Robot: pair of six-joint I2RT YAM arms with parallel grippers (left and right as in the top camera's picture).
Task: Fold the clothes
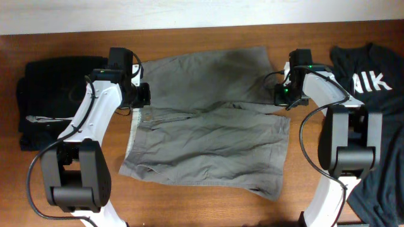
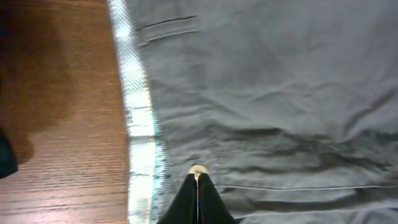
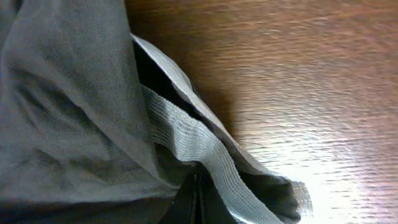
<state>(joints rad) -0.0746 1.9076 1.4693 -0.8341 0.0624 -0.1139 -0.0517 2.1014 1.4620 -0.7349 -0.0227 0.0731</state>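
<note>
The grey-khaki woven cotton shorts (image 1: 208, 135) lie spread in the middle of the brown wooden desk (image 1: 208, 211). My left end effector (image 2: 198, 190) is closed at their waistband edge. My right end effector (image 3: 198, 196) pinches a leg hem. A black garment (image 1: 50, 88) and a dark printed shirt (image 1: 372, 75) lie at the desk ends.

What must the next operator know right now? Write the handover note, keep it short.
Left gripper: shut, tips above the shorts beside the waistband; whether it pinches cloth is unclear.
Right gripper: shut on the leg hem at the opposite end.
Shorts lie spread open on the table, wrinkled. A black garment and a dark T-shirt lie off to the sides.
Done: no fold yet.
Left: every fold.
</note>
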